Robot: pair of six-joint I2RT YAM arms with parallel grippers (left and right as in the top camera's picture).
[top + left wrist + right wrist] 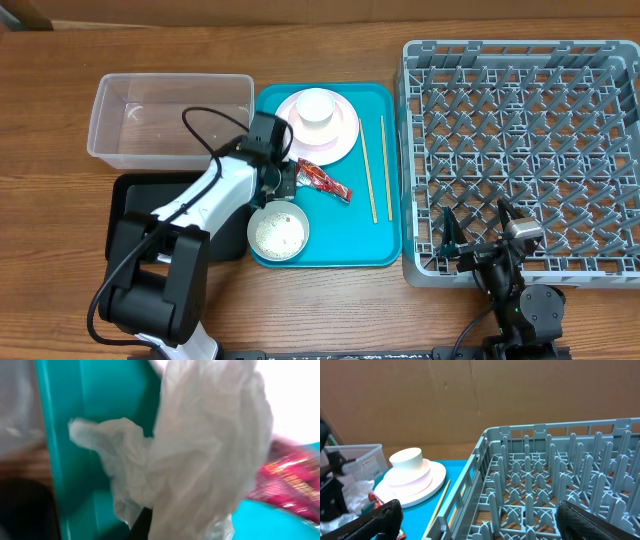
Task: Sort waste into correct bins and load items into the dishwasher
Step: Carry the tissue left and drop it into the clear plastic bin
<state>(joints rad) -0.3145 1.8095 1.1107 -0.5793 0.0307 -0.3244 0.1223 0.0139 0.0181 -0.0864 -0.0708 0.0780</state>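
Counter: brown wood point(60, 80) from overhead, with a teal tray point(345, 240) in the middle, a clear tub point(170, 120) and black tray point(125, 200) on its left, and a grey dish rack point(520, 150) on its right.
Teal tray: pink plate point(345, 140) with white cup point(317, 105) on it, 2 chopsticks point(372, 180), red wrapper point(325, 180), grey bowl point(252, 222) holding rice point(277, 236).
Left end effector point(290, 178): over the tray's left part, just beside the wrapper.
Right end effector point(477, 225): at the rack's near edge, fingers spread wide, nothing between them.
Left wrist: crumpled tissue point(200, 450) fills the frame, pinched in the closed left end effector, teal tray behind it, wrapper blurred at right.
Right wrist: dark fingers apart, rack pegs ahead, plate and cup off to the left.
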